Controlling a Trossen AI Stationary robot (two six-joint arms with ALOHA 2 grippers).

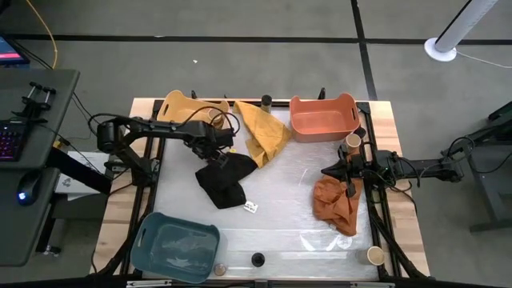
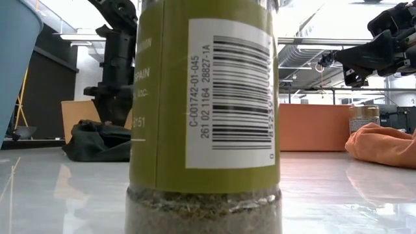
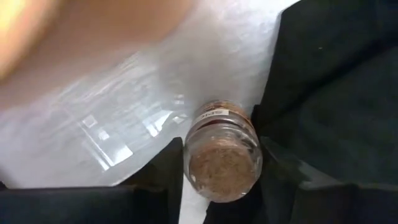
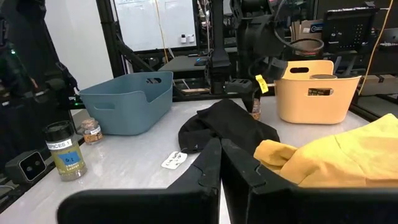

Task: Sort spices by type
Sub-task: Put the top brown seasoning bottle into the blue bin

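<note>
Down at the left gripper [image 3: 221, 186], the two dark fingers [image 3: 158, 174] sit on either side of a small glass spice jar [image 3: 222, 152] filled with brown grains, pressed against its sides so the jaws are clamped on it. That jar stands at the edge of the black cloth [image 1: 224, 180], on the bare white table [image 1: 280, 208]; seen from above this spot is at about ten o'clock from the table's middle, just at five o'clock of the yellow bin [image 1: 186, 108]. The right gripper [image 1: 330, 170] hangs at about three o'clock with its fingers [image 4: 208, 165] shut together on nothing, directly over the upper edge of the orange cloth [image 1: 336, 204]. A yellow cloth [image 1: 264, 132] lies at twelve o'clock between the yellow bin and the orange bin [image 1: 323, 118]. The blue bin [image 1: 174, 246] sits at seven o'clock. Other jars are scattered about: a black-topped one [image 1: 266, 101] at the far edge at twelve o'clock, a tan-topped one [image 1: 352, 143] at two o'clock beside the orange bin, another tan-topped one [image 1: 374, 255] at four o'clock, a black-topped jar [image 1: 258, 259] at six o'clock, and a small one [image 1: 220, 270] just beside the blue bin. A small white tag [image 1: 251, 207] lies near the black cloth's lower corner.
</note>
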